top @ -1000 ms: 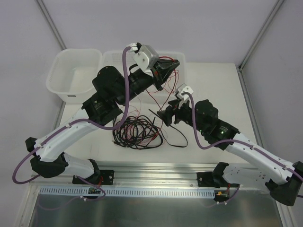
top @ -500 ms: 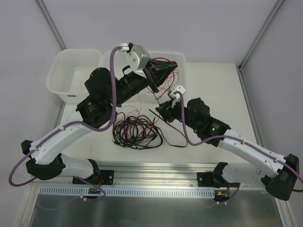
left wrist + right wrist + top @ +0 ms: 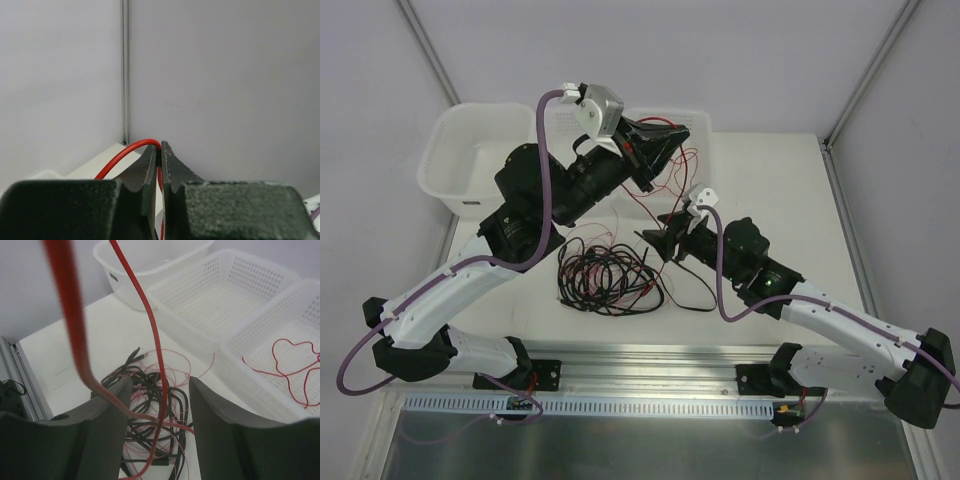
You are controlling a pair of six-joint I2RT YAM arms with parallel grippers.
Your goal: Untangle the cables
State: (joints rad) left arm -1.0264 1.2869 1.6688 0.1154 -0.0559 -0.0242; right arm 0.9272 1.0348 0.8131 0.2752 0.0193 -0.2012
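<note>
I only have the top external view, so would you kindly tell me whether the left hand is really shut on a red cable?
Observer: Yes; the left hand is shut on a red cable arching from its tips.
Operator: And the right hand?
Observer: The right hand is open; red strands cross the gap unclamped.
Operator: Anything binned?
Observer: A red wire lies in the rightmost mesh basket.
</note>
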